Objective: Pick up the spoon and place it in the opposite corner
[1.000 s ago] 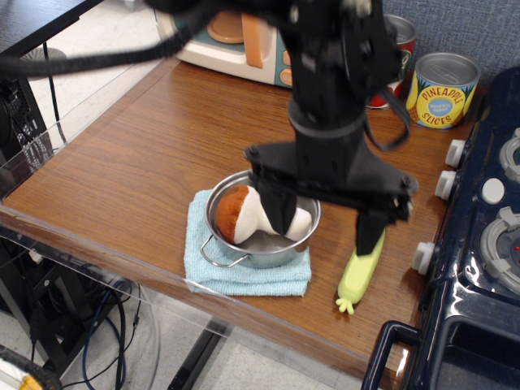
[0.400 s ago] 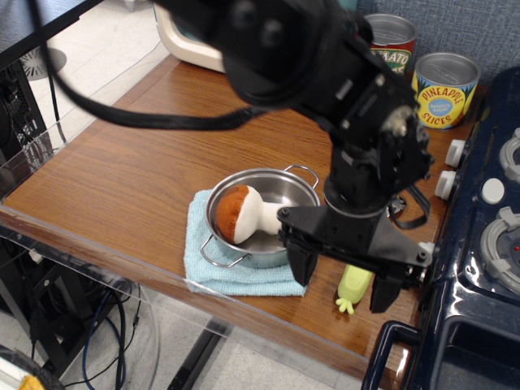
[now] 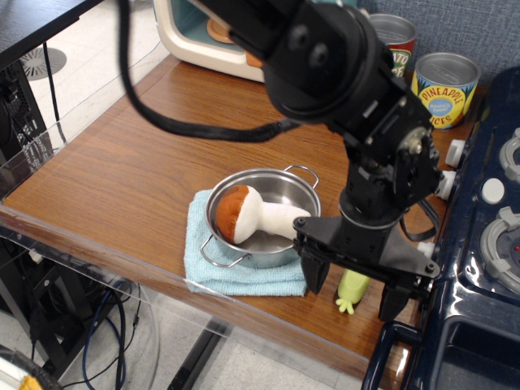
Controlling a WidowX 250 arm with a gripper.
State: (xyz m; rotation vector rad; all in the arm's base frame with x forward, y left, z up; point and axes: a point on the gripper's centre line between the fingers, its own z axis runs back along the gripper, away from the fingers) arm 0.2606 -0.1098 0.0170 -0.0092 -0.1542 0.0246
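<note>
Pale yellow-green plastic, chunky, ending in small nubs: handle of the spoon [image 3: 351, 290], lying on the brown wood-grain tabletop [image 3: 138, 162] near the front edge, just right of the blue cloth. Only the lower end of the handle on show, nubs pointing toward the front edge; upper part and bowl hidden behind the black arm.

Black claw [image 3: 353, 286] lowered over the spoon, spread wide, two dark fingers [image 3: 315, 275] pointing down, one to the left of the handle and one to the right. Handle between them, with a visible gap on each side; nothing gripped. Fingertips close to the tabletop, contact with it impossible to judge. Left finger just beside the right edge of the cloth.

Light blue cloth [image 3: 244, 276] spread flat near the front edge, carrying a steel pot [image 3: 260, 207] with two loop handles. Inside the pot, a plush mushroom [image 3: 248, 215] lying on its side, brown cap to the left, cream stalk to the right.

Far side of the tabletop: pineapple slices can [image 3: 443, 89] and a tomato can [image 3: 394, 41] at the back right, both upright and close together; a cream-and-teal toy appliance [image 3: 195, 32] at the back, partly behind the arm. Dark blue toy stove [image 3: 487, 244] along the right, white knobs facing the tabletop. Clear acrylic edge [image 3: 49, 146] along the left and front sides.
</note>
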